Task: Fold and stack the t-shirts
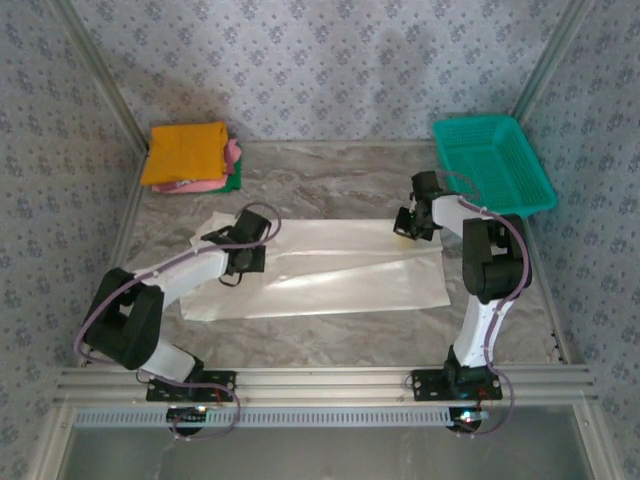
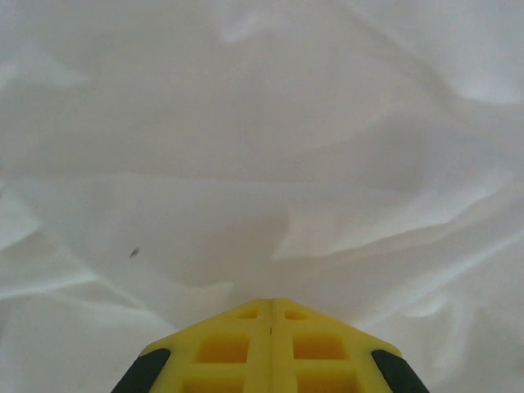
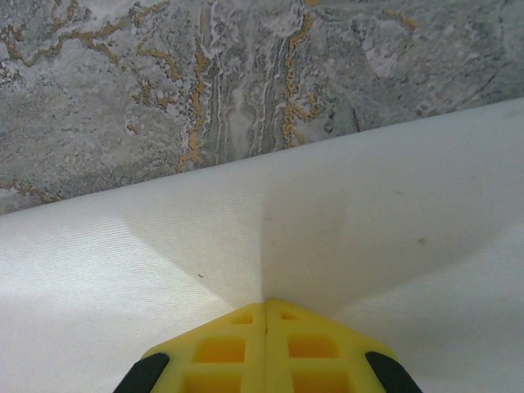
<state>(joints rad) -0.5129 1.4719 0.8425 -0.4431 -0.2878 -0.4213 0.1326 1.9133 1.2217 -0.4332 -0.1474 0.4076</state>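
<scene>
tabletop (image 1: pixel 330 180): grey marble pattern with rusty veins, seen close in the right wrist view (image 3: pixel 205 82)
white t-shirt (image 1: pixel 330 275): spread flat across the middle of the tabletop, long side running left to right, a sleeve sticking out at its far-left corner; smooth at the right end, more creased at the left
left tool (image 1: pixel 218 238): down on the far-left part of the white t-shirt, near the sleeve; in the left wrist view (image 2: pixel 271 301) the yellow fingers are pressed together with no gap, cloth (image 2: pixel 262 164) bunching in folds right at the tips; clenched on the white t-shirt
right tool (image 1: pixel 405 228): at the far-right edge of the white t-shirt; right wrist view (image 3: pixel 266 304) shows fingers closed tight, cloth (image 3: pixel 368 229) tented up into the tips, hem line just beyond; grasping the white t-shirt
orange shirt (image 1: pixel 183 152): folded, top of a stack in the far-left corner
pink shirt (image 1: pixel 233 150): under the orange, edge peeking out
green shirt (image 1: pixel 234 181): lowest in the stack, only a corner visible
teal basket (image 1: pixel 490 160): far-right corner, well apart from the stack
</scene>
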